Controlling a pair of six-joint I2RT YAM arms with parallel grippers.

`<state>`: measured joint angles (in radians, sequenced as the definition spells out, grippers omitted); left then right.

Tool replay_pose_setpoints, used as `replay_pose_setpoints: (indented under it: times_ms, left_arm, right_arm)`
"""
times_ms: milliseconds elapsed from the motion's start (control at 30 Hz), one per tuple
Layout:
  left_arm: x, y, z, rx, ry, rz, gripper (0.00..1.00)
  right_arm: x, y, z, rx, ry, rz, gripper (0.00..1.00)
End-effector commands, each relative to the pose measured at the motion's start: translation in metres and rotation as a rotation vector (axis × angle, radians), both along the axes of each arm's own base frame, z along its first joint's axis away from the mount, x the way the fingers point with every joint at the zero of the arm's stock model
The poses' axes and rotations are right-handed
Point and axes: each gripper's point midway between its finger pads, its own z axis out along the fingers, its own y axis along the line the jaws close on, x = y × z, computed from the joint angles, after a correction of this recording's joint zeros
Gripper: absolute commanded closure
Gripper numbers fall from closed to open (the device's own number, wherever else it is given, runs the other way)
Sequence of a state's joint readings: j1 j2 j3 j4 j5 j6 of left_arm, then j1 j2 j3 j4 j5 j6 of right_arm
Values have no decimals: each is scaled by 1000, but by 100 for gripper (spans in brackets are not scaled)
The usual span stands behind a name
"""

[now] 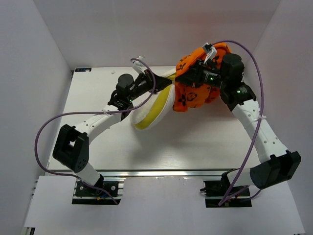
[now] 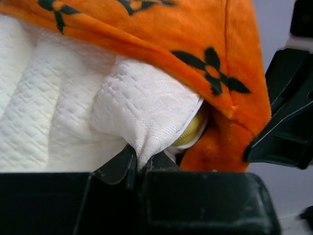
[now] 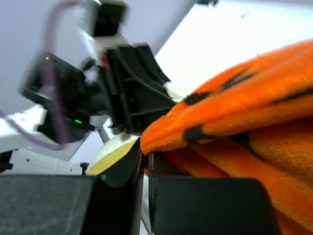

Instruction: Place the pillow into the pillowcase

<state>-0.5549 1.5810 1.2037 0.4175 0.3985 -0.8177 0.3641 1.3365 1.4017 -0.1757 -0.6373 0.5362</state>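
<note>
Top external view: the white table point(image 1: 195, 142) is boxed in by white walls point(image 1: 29, 73) on the left, far and right sides. Its near half lies bare, and all the handling is crowded toward the far edge. The pillow point(image 1: 154, 110) is lifted between the two arms, bent into a curve with its free end sagging toward the table's middle and its far end buried in the pillowcase point(image 1: 193, 95), which is bunched over it at the far right. In the left wrist view the pillow point(image 2: 73, 122) shows a cream cover quilted in a fine diamond weave. A yellow band point(image 2: 191, 131) peeks out where the plush orange pillowcase point(image 2: 195, 29), printed with black flower motifs, drapes over its corner. The left gripper point(image 2: 139, 169) is pressed together on a fold of that quilted cover, just beside the case's hem. The right gripper point(image 3: 145, 159) pinches the thick rolled edge of the pillowcase point(image 3: 244, 112), with the left gripper point(image 3: 132, 93) close in front of it. From above, the left gripper point(image 1: 152, 81) and right gripper point(image 1: 193, 74) sit near each other. Purple cables point(image 1: 41, 132) loop out beyond both arms.
</note>
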Motion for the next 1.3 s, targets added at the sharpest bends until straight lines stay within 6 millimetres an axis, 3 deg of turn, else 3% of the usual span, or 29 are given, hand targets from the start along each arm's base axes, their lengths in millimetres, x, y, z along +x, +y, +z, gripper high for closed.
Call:
replay_pose_setpoints:
  times_ms: [0,33,100,167,267,300,333,400,433,467,500,533,567,633,667,700,733,767,800,867,967,1000,1133,1167,1233,1267]
  left_arm:
    - [-11,39,120,-499,-125,-1,100]
    - [-14,47,129,-586,-136,-1,100]
    - [-12,53,107,-721,21,-27,100]
    - [-18,64,107,-857,57,-44,100]
    - [-5,77,95,-976,171,17,100]
    - [-2,84,96,-997,190,52,100]
    - [12,90,83,-984,238,134,100]
    - [22,108,66,-957,275,233,100]
    - [37,125,47,-924,311,324,100]
    - [42,137,36,-902,316,379,100]
    - [49,160,18,-880,337,474,100]
    - [52,172,9,-864,345,520,100]
    - [56,184,1,-854,354,564,100]
    - [62,214,-19,-829,376,656,100]
    - [64,223,-27,-814,385,682,100]
    - [65,230,-34,-800,399,705,100]
    - [66,245,-49,-766,431,756,100]
    - [65,251,-57,-734,439,781,100]
    - [65,264,-64,-714,448,818,100]
    - [59,284,-90,-647,510,899,100]
    - [52,308,-103,-602,523,972,100]
    - [51,329,-112,-585,538,1034,99]
    - [49,356,-117,-492,552,1113,70]
    - [48,360,-117,-441,538,1131,56]
    - [47,365,-108,-341,534,1160,46]
    - [47,367,-103,-299,519,1165,42]
  right_arm:
    - [-26,12,57,39,-115,112,100]
    - [-26,12,77,59,-149,102,100]
    - [-14,15,82,65,-146,89,100]
    - [-1,17,92,74,-164,50,100]
    - [35,32,77,61,-119,21,100]
    - [42,39,70,47,-112,17,100]
    - [48,44,62,33,-98,11,100]
    - [69,61,27,8,-9,13,100]
    - [74,68,14,-1,25,17,100]
    - [82,82,-15,-23,85,31,100]
    - [86,89,-29,-40,107,32,100]
    - [87,96,-39,-50,121,46,100]
    - [89,113,-62,-74,153,74,100]
    - [94,130,-63,-75,137,91,100]
    - [91,148,-77,-86,150,123,100]
    - [94,156,-80,-95,137,123,94]
    - [95,163,-68,-80,110,127,87]
    - [95,175,-75,-80,105,149,81]
    - [95,177,-73,-80,84,158,66]
    - [96,176,-64,-90,7,168,54]
    - [99,159,-48,-109,-69,152,49]
    - [99,153,-46,-118,-81,154,46]
    - [97,119,-32,-156,-160,120,37]
    - [99,109,-45,-184,-155,112,36]
    - [95,95,-39,-188,-175,93,35]
    - [93,89,-52,-206,-159,93,34]
